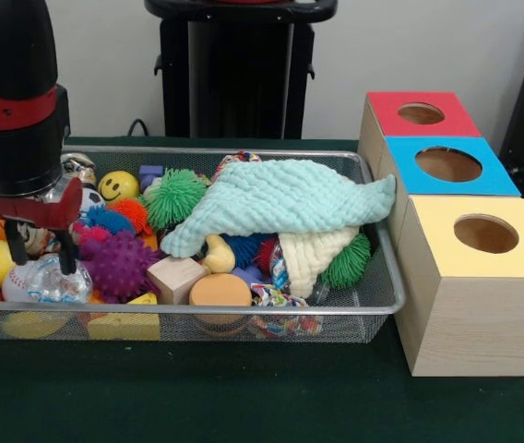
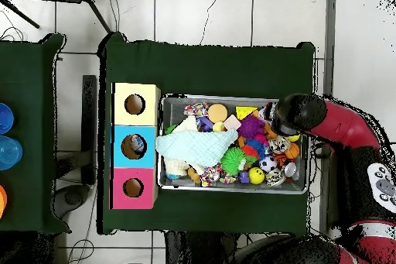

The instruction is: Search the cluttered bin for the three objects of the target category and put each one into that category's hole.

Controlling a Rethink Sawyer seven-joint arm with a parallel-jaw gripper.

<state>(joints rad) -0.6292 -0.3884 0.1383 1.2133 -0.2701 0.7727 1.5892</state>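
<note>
Silver wire bin is holding my gripper at its left end, fingers spread apart and straddling a clear knobbly ball.

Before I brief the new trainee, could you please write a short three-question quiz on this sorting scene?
1. True or false: the gripper is above the bin's end farthest from the three boxes.
2. Which colour tops the middle box? A red, B blue, C yellow.
3. Fill in: a pale green ____ covers part of the toys.

Key: 1 true; 2 B; 3 cloth.
</note>
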